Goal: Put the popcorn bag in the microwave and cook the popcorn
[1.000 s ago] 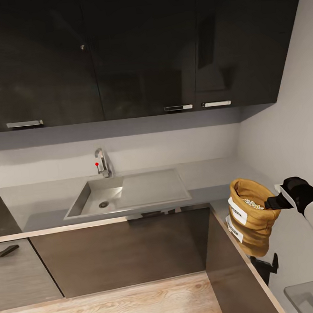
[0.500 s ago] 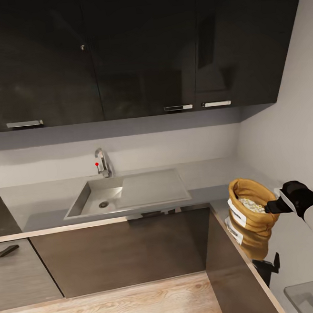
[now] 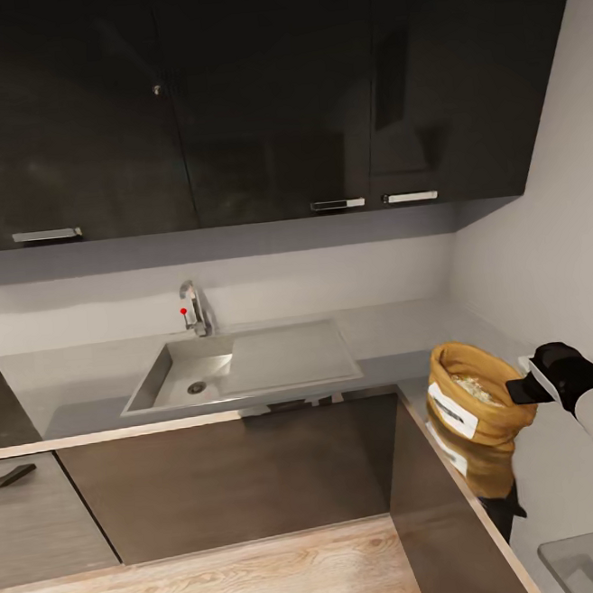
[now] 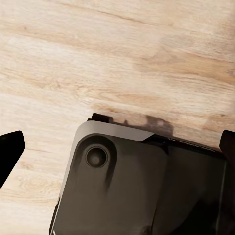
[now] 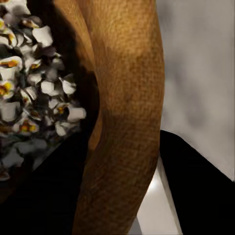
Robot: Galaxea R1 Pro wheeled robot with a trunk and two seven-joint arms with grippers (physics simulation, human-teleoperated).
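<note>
Kitchen corner: grey walls, glossy black cabinets point(image 3: 268, 100) overhead, steel sink point(image 3: 248, 363) and tap point(image 3: 192, 308) along the back run, wood floor point(image 3: 224, 584) below.

Countertop point(image 3: 549, 472): side run at the right, meeting the sink run at the corner; glossy enough to mirror what is above it.

Bag point(image 3: 474, 395): golden-tan, white label, mouth open and tipped toward the sink side. Sits near the countertop's front edge, close to the inner corner; whether it rests on the surface or hangs just clear cannot be told.

Popcorn point(image 5: 34, 83): white, popped, with yellow centres, heaped inside the bag.

Right gripper point(image 3: 520, 390): black fingers pinching the bag's rim, one inside, one outside; the wrist view has the tan paper wall point(image 5: 125, 112) running between the dark finger pads. Closed on the rim.

Left gripper point(image 4: 117, 147): hangs over floor and robot base; fingertips at the far sides of its wrist view, spread wide, holding nothing.

Microwave: unlocated.

Step, by judgement: popcorn appears cooked, so the bag is likely being handled at the finish. Next move calls for keeping the mouth upward, lest the contents spill, and a gentle release.
</note>
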